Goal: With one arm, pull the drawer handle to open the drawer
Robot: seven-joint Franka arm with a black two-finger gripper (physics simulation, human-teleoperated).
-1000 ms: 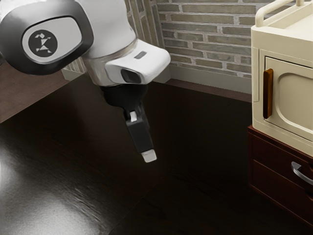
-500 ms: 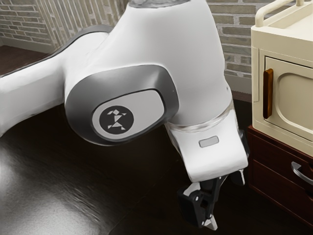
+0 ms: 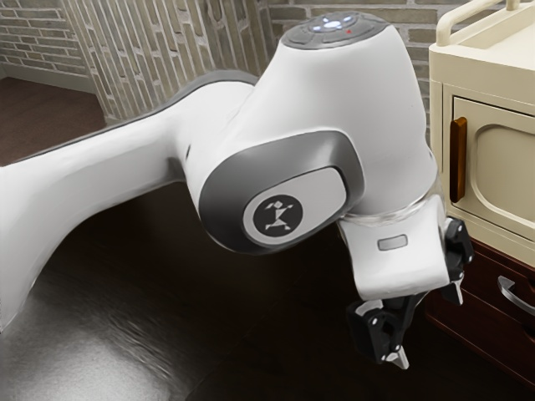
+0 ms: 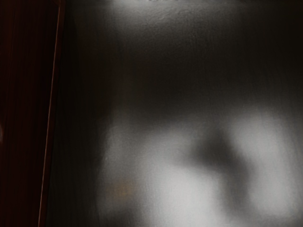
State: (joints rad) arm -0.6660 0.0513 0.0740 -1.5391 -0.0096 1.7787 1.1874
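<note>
Drawer handle (image 3: pixel 517 296): one, silvery and curved, at the exterior view's right edge, on the dark red chest (image 3: pixel 481 305). Counting from the exterior view's left, there is one white arm (image 3: pixel 259 175), then one black gripper (image 3: pixel 428 327) with two pale-tipped fingers. Further right come one cream cabinet (image 3: pixel 439 142) on top of the chest, one door (image 3: pixel 493 180) on it with one brown upright handle (image 3: pixel 457 159), and then the silvery handle. The drawer front looks flush with the chest.

The two fingers stand wide apart with nothing between them, pointing downward in front of the chest. They are apart from the drawer handle, which lies to their right in the exterior view.

That view takes in the brick wall (image 3: pixel 180 63) behind the arm. The wrist view looks onto the dark, glossy tabletop (image 4: pixel 189 71), with blurred pale reflections, beside a red-brown strip of the chest with a lighter edge.
</note>
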